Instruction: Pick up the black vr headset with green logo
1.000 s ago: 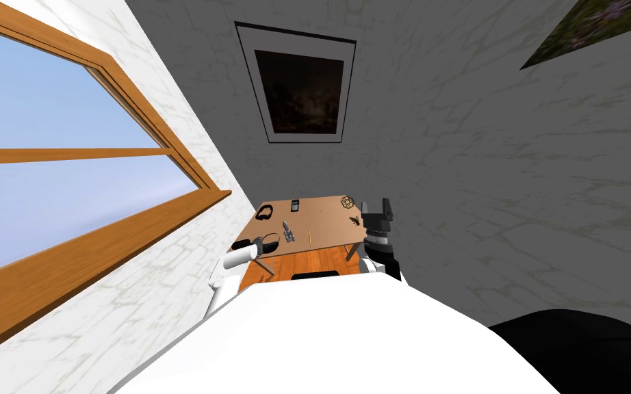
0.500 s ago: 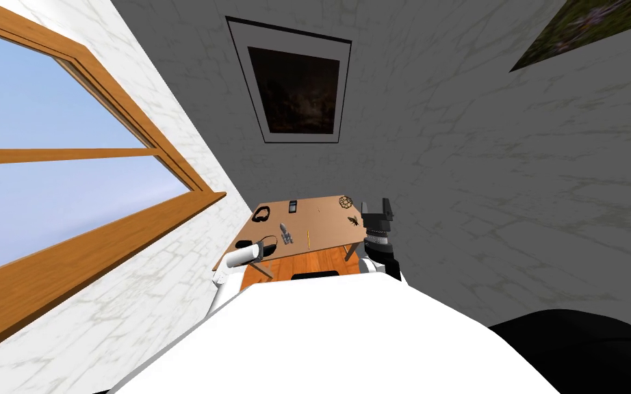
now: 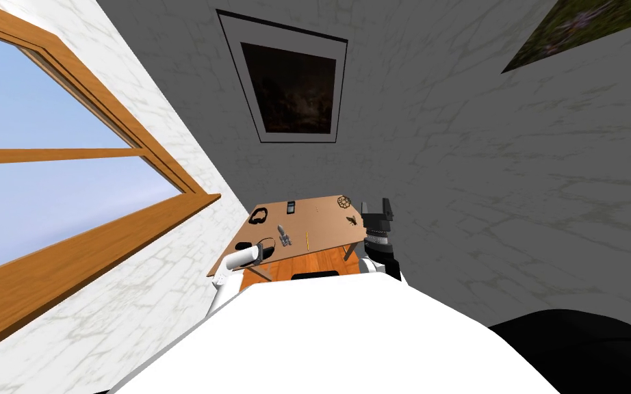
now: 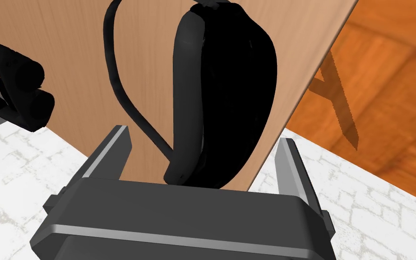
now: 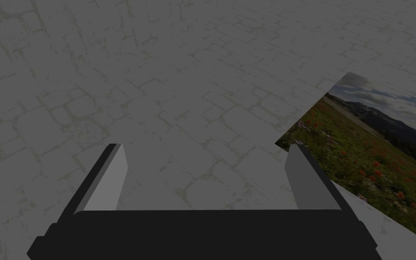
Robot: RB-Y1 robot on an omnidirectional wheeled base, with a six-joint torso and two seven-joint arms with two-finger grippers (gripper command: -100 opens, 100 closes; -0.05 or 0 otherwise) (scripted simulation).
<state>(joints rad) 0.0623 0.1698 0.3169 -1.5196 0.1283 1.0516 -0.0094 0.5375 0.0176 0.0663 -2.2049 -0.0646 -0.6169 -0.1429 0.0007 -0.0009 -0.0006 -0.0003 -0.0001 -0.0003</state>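
The black VR headset (image 4: 234,85) lies near the near left corner of the tan table (image 4: 62,58), its thin strap (image 4: 110,76) looping out to one side. No green logo shows on it. My left gripper (image 4: 202,136) is open and close over it, with the headset's near end between the two fingers. In the head view the headset (image 3: 267,243) sits just past my left gripper (image 3: 265,252). My right gripper (image 3: 376,208) is open and raised by the table's right edge, holding nothing.
A dark two-barrelled object (image 4: 20,92) lies beside the headset. Farther on the table (image 3: 321,229) are black headphones (image 3: 258,217), a small dark device (image 3: 291,206), a grey figure (image 3: 282,236), a yellow pencil (image 3: 307,238), a wire ball (image 3: 345,202). Wood floor (image 4: 383,90) lies under the table.
The whole head view has slid a little left, so I have moved. My left hand has stayed at the headset and sits slightly lower. The right arm has kept its pose.
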